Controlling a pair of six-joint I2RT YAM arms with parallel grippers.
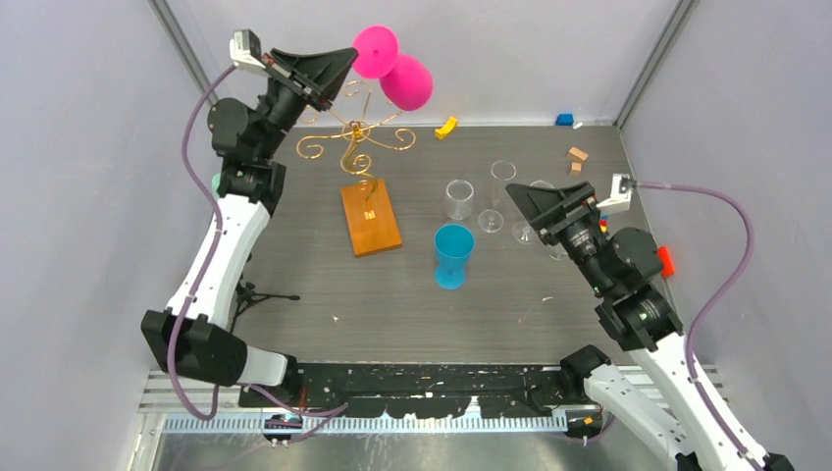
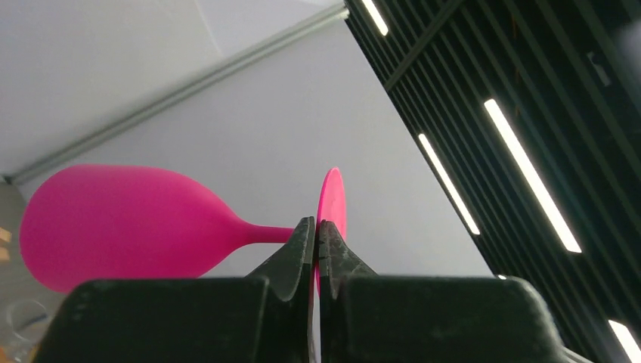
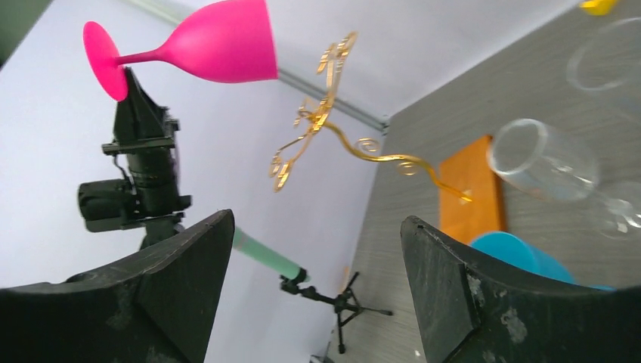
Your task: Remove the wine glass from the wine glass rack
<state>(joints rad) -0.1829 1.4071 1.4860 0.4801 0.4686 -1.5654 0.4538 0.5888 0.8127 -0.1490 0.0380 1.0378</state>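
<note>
- Grip: the left fingers are clenched on the rim of the pink wine glass's foot. The foot's disc stands edge-on between the tips.
- Long axis of the glass: close to level and crosswise to the fingers. The bowl hangs out to one side of them and the foot is between their tips. From above, the bowl points toward the middle of the desk and slightly toward the arms' bases.
- Place of the glass: it is held high at the far left, above the gold arms of the wine glass rack. The right wrist view shows open air between the bowl and the topmost curl, so I judge it free of the rack.
- Rack: it stands upright on its orange base, just below and nearer than the glass.
- Other arm: the right fingers are spread wide and hold nothing. They hover well above the desk beside the clear glasses, well apart from the pink one, with a blue cup standing near.
- Coming move, as I judge it: the left arm hands the glass over to the right arm. To set it down, the axis must turn from level to upright, foot downward, while the bowl swings wide of the gold curls below.
</note>
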